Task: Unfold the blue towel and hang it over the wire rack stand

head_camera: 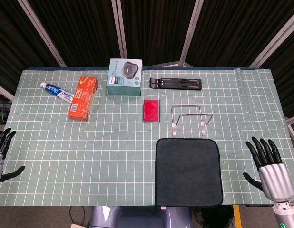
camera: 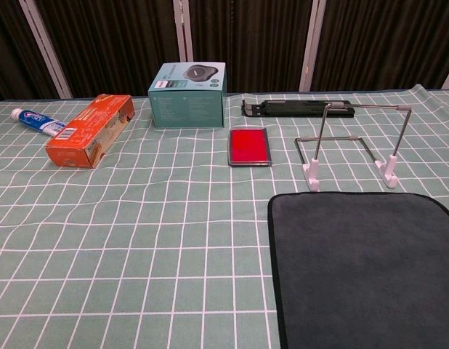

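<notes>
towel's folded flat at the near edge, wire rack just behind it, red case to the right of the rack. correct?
One error: the red case lies to the left of the wire rack, not the right, as the head view shows. The rest holds: the towel lies folded flat at the near edge with the rack just behind it.

Both hands hover at the bench's near corners (fingers spread, empty): left hand, right hand.

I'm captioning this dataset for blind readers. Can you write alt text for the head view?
A folded dark blue towel lies flat on a green grid mat, just in front of an empty wire rack stand. The left hand and right hand hover open at the table's sides, holding nothing.
</notes>
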Motion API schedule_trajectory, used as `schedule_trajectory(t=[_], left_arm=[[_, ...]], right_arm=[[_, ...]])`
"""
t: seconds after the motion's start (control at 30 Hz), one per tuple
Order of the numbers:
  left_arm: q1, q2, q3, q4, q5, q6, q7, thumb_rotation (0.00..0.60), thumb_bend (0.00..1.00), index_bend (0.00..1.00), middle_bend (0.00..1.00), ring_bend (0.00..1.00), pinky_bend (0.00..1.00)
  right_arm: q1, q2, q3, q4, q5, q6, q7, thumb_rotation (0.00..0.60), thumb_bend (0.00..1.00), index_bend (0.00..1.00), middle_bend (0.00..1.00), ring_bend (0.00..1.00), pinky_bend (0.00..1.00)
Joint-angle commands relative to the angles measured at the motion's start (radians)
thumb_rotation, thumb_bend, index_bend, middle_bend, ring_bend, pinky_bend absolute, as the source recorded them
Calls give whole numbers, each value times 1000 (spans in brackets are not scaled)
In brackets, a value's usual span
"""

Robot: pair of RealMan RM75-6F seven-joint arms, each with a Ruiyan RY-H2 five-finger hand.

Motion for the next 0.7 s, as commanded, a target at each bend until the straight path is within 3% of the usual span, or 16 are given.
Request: schedule_trajectory(t=[0.03, 0.17, 0.33, 0.53, 0.7], left_arm=[[2, 0, 0, 1, 1, 3, 1, 600, 0, 0, 0, 0, 0], [4, 1, 0, 0, 5, 7, -2, 600, 0, 0, 0, 0, 0], [2, -5, -1, 5, 7, 4, 9, 600, 0, 0, 0, 0, 0], [-8, -14, -8, 13, -13, -15, 20, 600, 0, 0, 0, 0, 0], [-8, -26, -10, 17, -6, -7, 35, 600, 0, 0, 0, 0, 0]], right_arm=[[1, -5, -15, -2, -21, -19, -15, 600, 0, 0, 0, 0, 0], [13, -30, -61, 19, -82, -75, -31, 600, 0, 0, 0, 0, 0], [41, -101, -147, 124, -223, -144, -35, 600, 0, 8, 0, 0, 0], [77, -205, -227, 281, -403, -147, -7, 600, 0, 172, 0, 0, 0], [98, -286, -248, 383, -492, -151, -62, 600, 0, 202, 0, 0, 0]])
